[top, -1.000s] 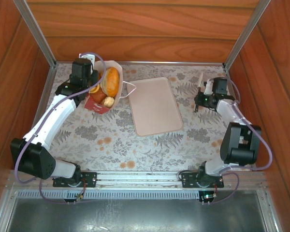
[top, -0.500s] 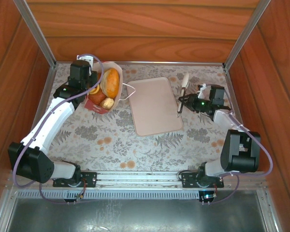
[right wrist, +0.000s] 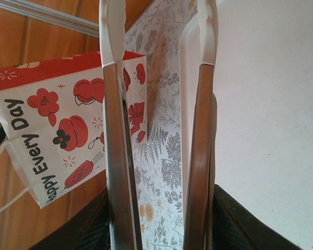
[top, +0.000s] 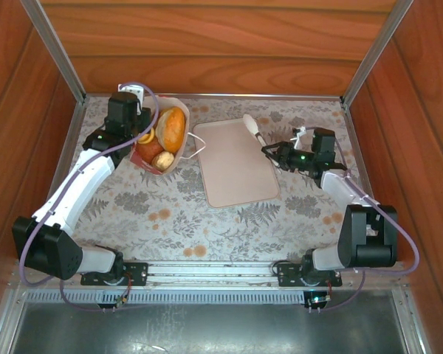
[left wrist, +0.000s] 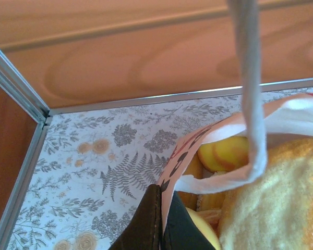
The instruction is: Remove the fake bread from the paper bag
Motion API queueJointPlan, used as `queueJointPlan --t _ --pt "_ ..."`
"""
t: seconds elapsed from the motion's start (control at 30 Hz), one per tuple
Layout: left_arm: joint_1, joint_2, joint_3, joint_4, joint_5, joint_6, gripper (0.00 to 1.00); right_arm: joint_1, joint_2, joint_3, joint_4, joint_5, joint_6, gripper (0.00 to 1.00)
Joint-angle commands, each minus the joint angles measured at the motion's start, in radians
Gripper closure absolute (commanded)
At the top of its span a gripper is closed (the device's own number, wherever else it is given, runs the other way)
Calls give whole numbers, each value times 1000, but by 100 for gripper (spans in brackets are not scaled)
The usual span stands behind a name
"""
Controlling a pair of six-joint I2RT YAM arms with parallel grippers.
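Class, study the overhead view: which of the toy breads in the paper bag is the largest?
The long golden-orange loaf at the far side of the paper bag; the reddish bun and pale roll beside it are much smaller and rounder.

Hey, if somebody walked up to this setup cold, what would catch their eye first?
The red-and-white paper bag at the table's far left, stuffed with glossy golden fake bread, its rim pinched by the left gripper. Next, the long metal tongs in the right gripper, white tips at the far corner of the beige tray mid-table.
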Motion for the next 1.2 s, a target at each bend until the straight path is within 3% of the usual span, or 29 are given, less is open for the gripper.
queueJointPlan --t 0.0,0.1,0.2,0.77,1.17 --pt "-5 -18 -9 79 9 -22 100 24 19 36 21 -30 15 56" --pt "-6 -11 -18 85 12 -22 100 42 32 63 -17 -19 7 58" --pt "-7 -5 -30 86 25 -25 100 60 32 90 -77 1 -11 69" --pt "-50 -40 -67 102 84 -62 100 153 -210 335 -605 231 -103 67" --pt "-84 34 41 88 43 -55 100 227 -228 637 -855 237 -98 63"
